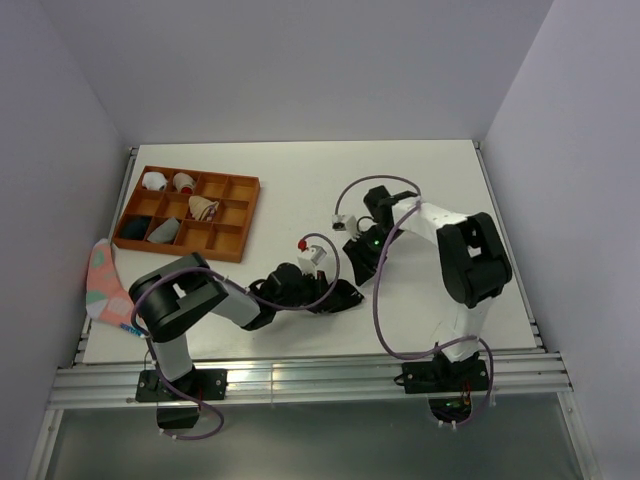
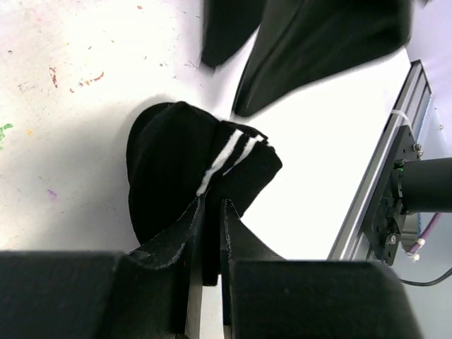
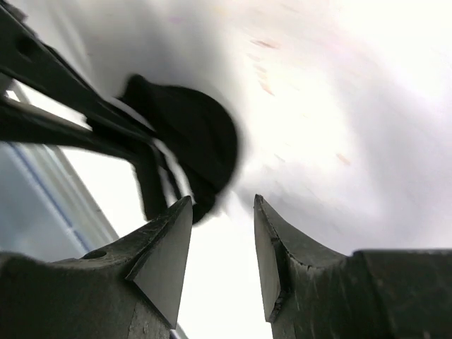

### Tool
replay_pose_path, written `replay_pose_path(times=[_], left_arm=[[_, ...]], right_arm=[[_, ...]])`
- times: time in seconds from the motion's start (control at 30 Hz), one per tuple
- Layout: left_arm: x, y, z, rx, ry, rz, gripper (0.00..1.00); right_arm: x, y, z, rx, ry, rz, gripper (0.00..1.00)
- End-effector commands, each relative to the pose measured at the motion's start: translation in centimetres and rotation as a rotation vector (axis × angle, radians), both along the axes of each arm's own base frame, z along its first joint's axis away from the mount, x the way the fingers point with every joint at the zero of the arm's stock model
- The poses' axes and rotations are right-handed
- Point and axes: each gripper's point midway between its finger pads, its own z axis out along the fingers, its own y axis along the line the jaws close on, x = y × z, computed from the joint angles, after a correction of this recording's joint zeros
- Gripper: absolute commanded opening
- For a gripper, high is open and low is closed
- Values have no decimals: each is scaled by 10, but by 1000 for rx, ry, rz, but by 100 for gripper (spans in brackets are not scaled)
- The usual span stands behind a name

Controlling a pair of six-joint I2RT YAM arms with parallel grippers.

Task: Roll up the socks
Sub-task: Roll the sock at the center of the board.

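Note:
A black sock (image 2: pixel 176 166) with two white stripes on its cuff lies bunched on the white table. My left gripper (image 2: pixel 212 206) is shut on the cuff edge, a fold of black fabric pinched between its fingers. In the top view the sock (image 1: pixel 345 294) sits near the table's front middle, with the left gripper (image 1: pixel 323 299) at its left side. My right gripper (image 1: pixel 353 264) hovers just behind it. Seen from the right wrist, that gripper (image 3: pixel 222 206) is open and empty, with the sock (image 3: pixel 201 131) blurred a little beyond its tips. Its fingers (image 2: pixel 318 42) show dark in front of the sock.
An orange compartment tray (image 1: pixel 180 247) holding several small sock bundles stands at the back left. A pink sock (image 1: pixel 103 280) with teal spots hangs over the table's left edge. The aluminium rail (image 2: pixel 385 162) runs along the near edge, close to the sock.

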Motion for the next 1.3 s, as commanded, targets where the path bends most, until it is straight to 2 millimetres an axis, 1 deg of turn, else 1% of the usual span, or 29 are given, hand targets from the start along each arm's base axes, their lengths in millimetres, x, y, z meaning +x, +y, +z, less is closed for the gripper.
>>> replay_pose_path(times=[0.0,0.03,0.1,0.13,0.2,0.23,0.27,0.3,0.33,0.37,0.4,0.43,0.5,0.53,0.57,0.63,0.67,0.7,0.77,0.8,0.83,0.87,0.9,0.93,0.97,1.03,1.07,1.1,1.27], left_arm=[[-31,30,-56,181,185,-29,0],[-32,28,-54,169,197,-39,0],[-33,26,-52,147,229,-49,0],[-31,25,-51,138,246,-50,0],[-31,28,-53,152,295,-41,0],[-26,28,-50,146,309,-33,0],[-27,32,-54,173,356,-18,0],[-27,33,-54,179,374,-19,0],[-21,32,-50,176,385,-11,1],[-20,32,-50,187,404,-6,0],[-25,38,-56,229,449,-2,0],[-22,34,-53,226,467,-7,0],[-25,36,-51,230,539,-25,0],[-27,36,-52,224,575,-28,0],[-31,36,-50,214,612,-47,0],[-29,40,-50,208,661,-41,0],[-28,43,-50,212,692,-29,0],[-27,44,-50,218,703,-24,0],[-26,45,-49,225,719,-24,0],[-23,43,-47,224,726,-24,0],[-24,43,-47,230,738,-28,0],[-21,40,-44,225,740,-33,0],[-21,40,-46,236,750,-35,0],[-23,42,-47,252,764,-42,0],[-20,38,-44,249,760,-50,0],[-21,39,-46,268,779,-61,0],[-17,35,-43,258,768,-66,0],[-18,37,-45,273,786,-63,0],[-14,32,-39,266,802,-74,0]], right_arm=[[17,-14,13,9,-112,-55,48],[19,-19,18,21,-133,-69,48],[16,-24,20,39,-144,-70,48],[16,-26,27,74,-158,-82,48],[11,-31,30,106,-169,-57,48],[11,-33,36,127,-184,-57,48],[8,-37,33,124,-192,-56,48],[8,-38,34,129,-222,-31,48],[7,-38,40,141,-256,-19,49],[5,-39,38,143,-278,-14,49],[4,-38,39,147,-300,-1,49],[5,-39,43,152,-331,9,49],[-1,-37,41,152,-362,46,49],[0,-35,48,164,-407,63,49],[-7,-36,44,165,-412,77,50],[-13,-32,44,165,-481,120,50],[-11,-27,49,156,-550,153,50],[-18,-26,46,143,-553,174,50],[-25,-20,39,130,-602,226,51],[-31,-12,41,128,-637,274,52],[-33,-8,38,132,-665,299,52],[-35,-4,40,143,-691,322,54],[-40,0,40,152,-703,356,54],[-41,2,40,153,-716,373,54],[-42,5,40,157,-726,388,54],[-45,10,39,156,-740,427,54],[-46,12,39,157,-743,439,54],[-48,14,37,159,-738,453,54],[-56,22,28,151,-756,517,54]])
